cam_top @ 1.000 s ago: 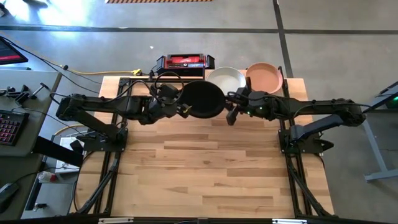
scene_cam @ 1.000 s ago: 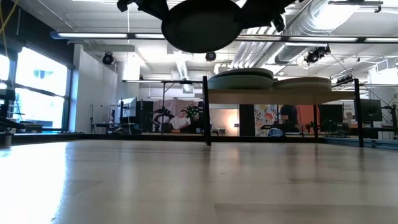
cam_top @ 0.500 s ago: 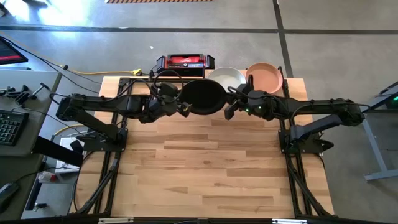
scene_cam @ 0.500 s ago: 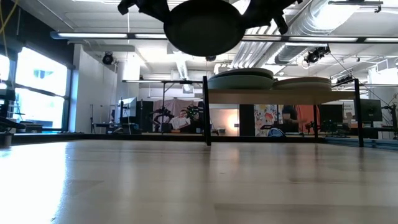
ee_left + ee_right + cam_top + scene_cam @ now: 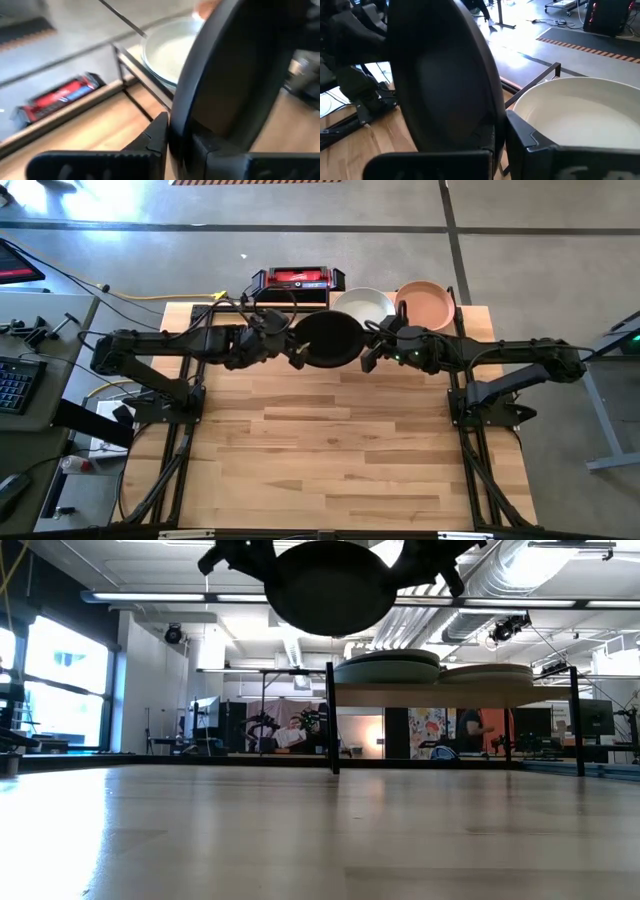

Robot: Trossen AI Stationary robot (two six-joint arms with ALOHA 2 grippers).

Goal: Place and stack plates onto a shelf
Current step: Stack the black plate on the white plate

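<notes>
A black plate (image 5: 327, 340) hangs high over the table's far middle, roughly level, between my two grippers. My left gripper (image 5: 297, 350) stands at its left rim and my right gripper (image 5: 366, 348) at its right rim, both shut on it. Just beyond and to the right stands the shelf (image 5: 540, 688). On it are an off-white plate (image 5: 365, 304) topping a stack and, to its right, a terracotta pink plate (image 5: 427, 302). In the low view the black plate (image 5: 330, 590) hangs above shelf height, over the shelf's left post. My left gripper has the black plate's left rim (image 5: 182, 115) between its two fingers, one on each face. It comes in level from the table's left, and the plate is clear of the table. My right gripper pinches the right rim (image 5: 492, 107) between its two fingers, level from the table's right. The plate is lifted clear.
A red-and-black box (image 5: 297, 279) lies at the table's far edge, behind the plate. The shelf's thin black posts (image 5: 331, 720) rise at its corners. The wide wooden tabletop (image 5: 330, 450) stretches toward the near edge. People and desks show in the room beyond.
My right gripper has come in from the right and shut on the black plate's right rim. The plate has stayed aloft, shifting slightly toward the shelf. My left arm has drawn a little toward the far edge.
</notes>
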